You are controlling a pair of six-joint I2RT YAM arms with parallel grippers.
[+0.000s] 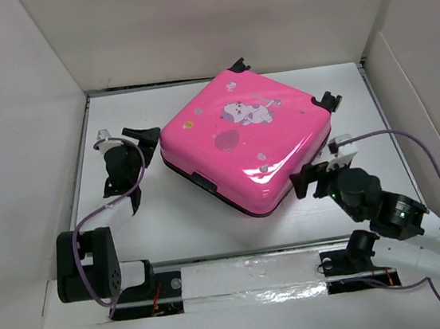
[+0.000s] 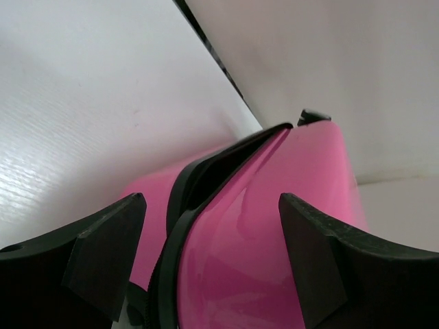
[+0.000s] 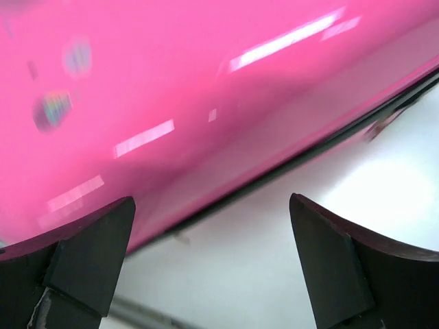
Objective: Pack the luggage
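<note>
Pink luggage (image 1: 249,141) on white table (image 1: 179,227)

Luggage (image 1: 245,141) lies flat on table (image 1: 171,226), centre to rear, turned so one corner points toward near edge. Left gripper (image 1: 143,162) just beside luggage's left corner, seam ahead of gap between fingers. Right gripper (image 1: 317,167) just beside luggage's near-right side, well above table. Left arm base (image 1: 88,269) and right arm base (image 1: 351,253) at near edge. Walls (image 1: 210,21) enclose table left, rear, right.

Overhead looks down; both wrists closely face luggage (image 1: 245,141).
</note>
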